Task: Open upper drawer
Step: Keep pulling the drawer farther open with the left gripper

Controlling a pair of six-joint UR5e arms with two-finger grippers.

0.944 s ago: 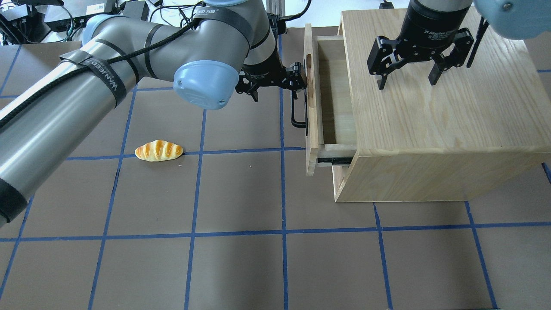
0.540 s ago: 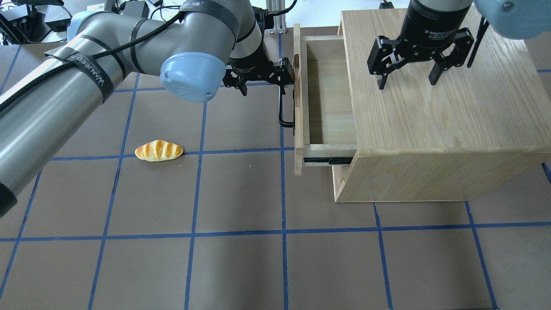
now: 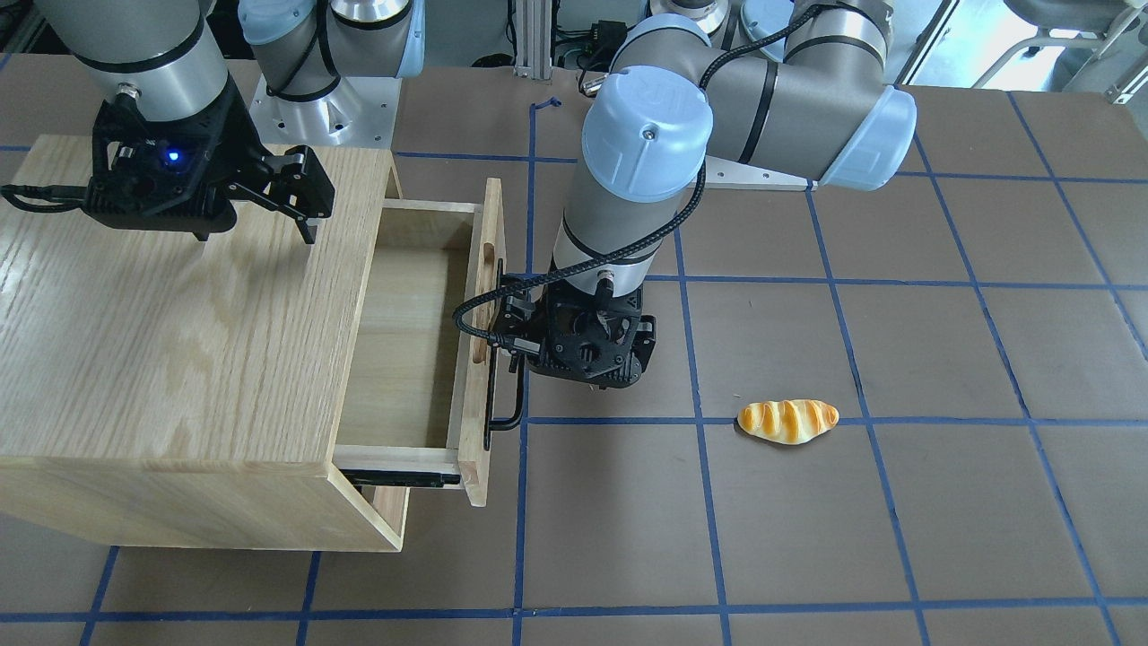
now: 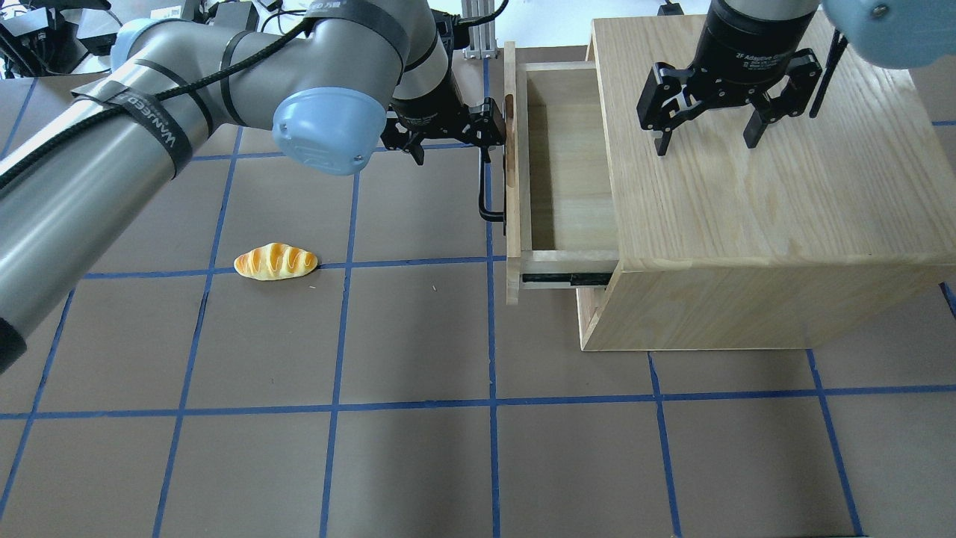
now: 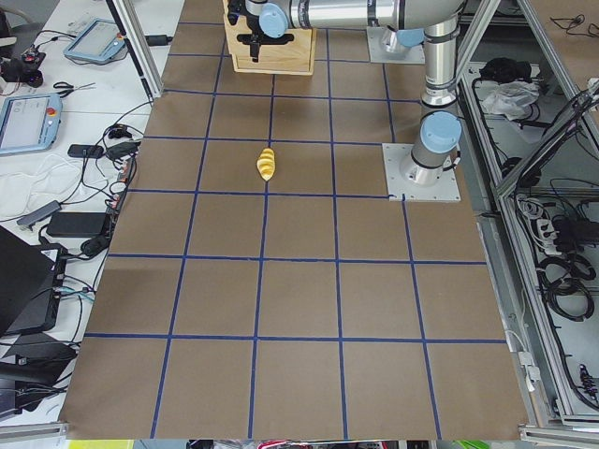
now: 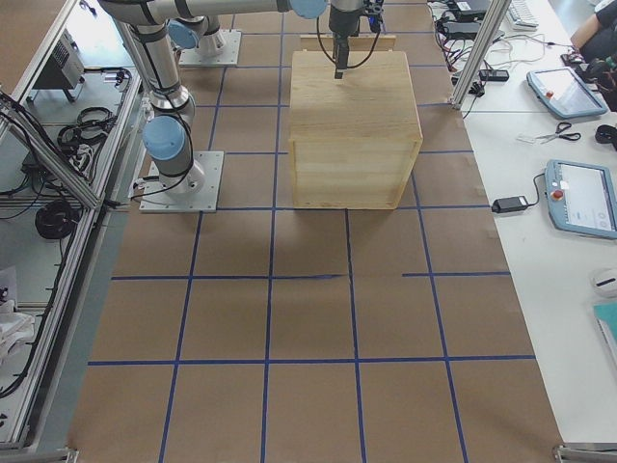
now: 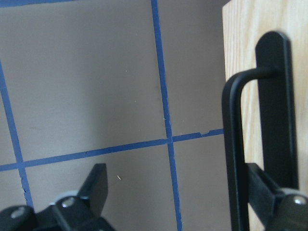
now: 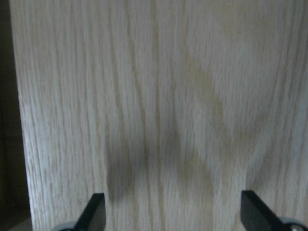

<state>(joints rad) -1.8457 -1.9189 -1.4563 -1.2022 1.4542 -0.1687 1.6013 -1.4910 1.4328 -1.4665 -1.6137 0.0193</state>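
Observation:
The upper drawer (image 4: 567, 164) of the light oak cabinet (image 4: 769, 187) stands pulled well out and looks empty inside (image 3: 404, 350). Its front panel (image 4: 511, 187) carries a black bar handle (image 4: 485, 187). My left gripper (image 4: 455, 142) is open at that handle. In the left wrist view (image 7: 178, 183) one of its fingers (image 7: 262, 187) sits behind the handle bar (image 7: 236, 144), against the drawer front (image 7: 250, 38); the other finger (image 7: 96, 185) hangs free over the mat. My right gripper (image 4: 706, 146) is open and empty just above the cabinet top (image 8: 159, 106).
A toy bread roll (image 4: 275, 261) lies on the brown mat to the left of the drawer, but to its right in the front view (image 3: 787, 421). The mat is marked with a blue tape grid (image 4: 489, 403). The cabinet's lower front is mostly hidden under the drawer.
The drawer has slid further out of the cabinet, towards the overhead view's left, and my left gripper moved with its handle. The right gripper has not moved.

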